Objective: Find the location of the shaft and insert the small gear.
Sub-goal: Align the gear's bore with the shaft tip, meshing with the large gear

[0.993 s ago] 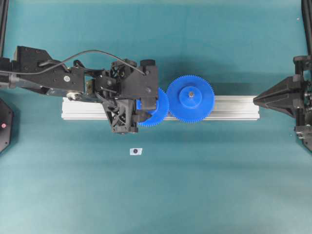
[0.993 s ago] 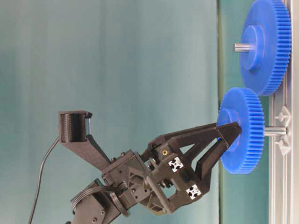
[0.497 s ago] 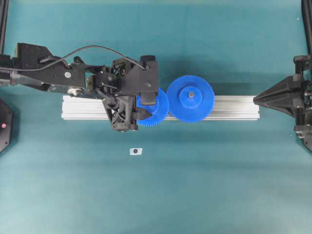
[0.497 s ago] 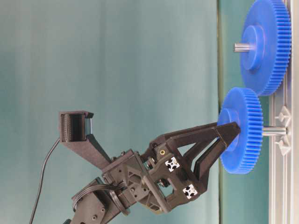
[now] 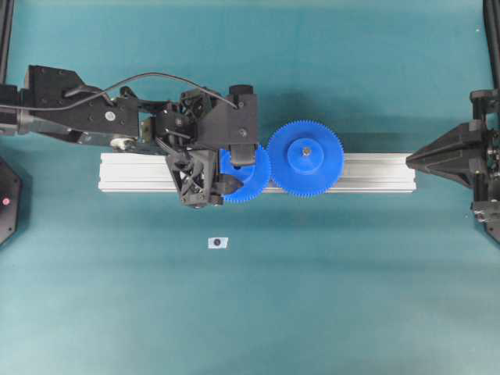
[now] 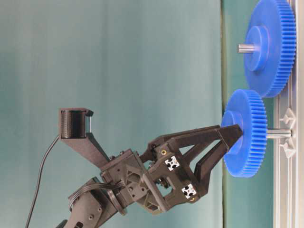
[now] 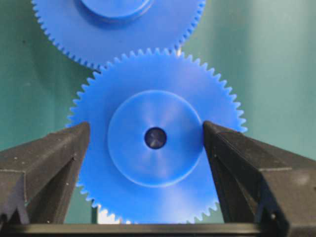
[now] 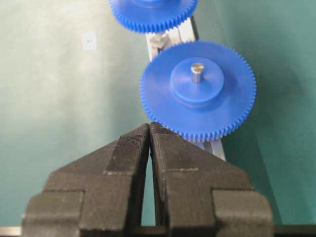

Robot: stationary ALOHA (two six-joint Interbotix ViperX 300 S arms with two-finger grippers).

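The left gripper (image 7: 153,143) is standing wide around the small gear's (image 7: 156,138) hub, releasing it on the shaft's tip, not yet meshing with the larger gear (image 7: 118,24) at 12 o'clock.

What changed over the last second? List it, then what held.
The left claw opened and let go of the small gear: its fingers now stand clear of the hub on both sides. The gear sits on the shaft, no closer to the rail than before. Unchanged: the large gear, the right claw shut and parked, and the small tag.
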